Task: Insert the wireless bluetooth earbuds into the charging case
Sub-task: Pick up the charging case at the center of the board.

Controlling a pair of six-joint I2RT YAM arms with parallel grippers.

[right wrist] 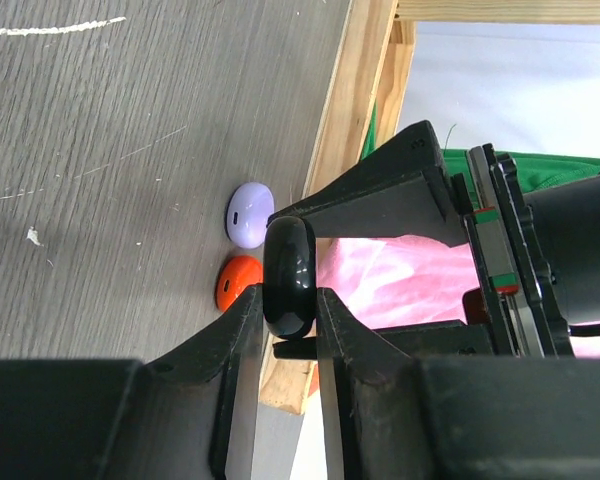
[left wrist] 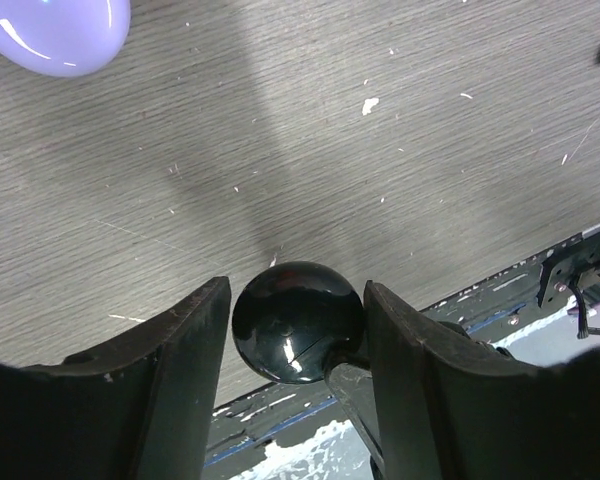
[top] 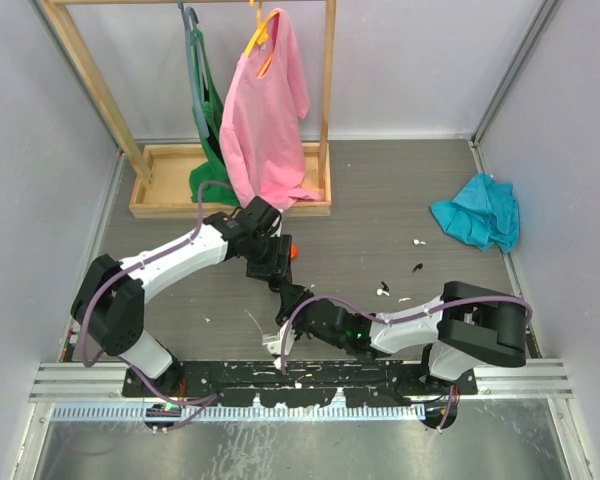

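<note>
Black charging case is about mid-worktop, a bit nearer the near edge, and both arms are on it. The left fingers sit narrow on either side of its round outline, touching it or as good as. The right fingers are almost closed and pinch its thin edge, so from that wrist you see the case edge-on. Can't tell for sure whether it's lifted off the surface.

The earbuds are loose on the worktop, between the middle and the right edge. There's a white earbud with a dark earbud just nearer than it. A few more tiny dark and white bits lie close by, toward the near edge.

A lilac case and an orange case lie side by side, just past the black one toward the wooden rack. A crumpled blue cloth sits by the right edge.
</note>
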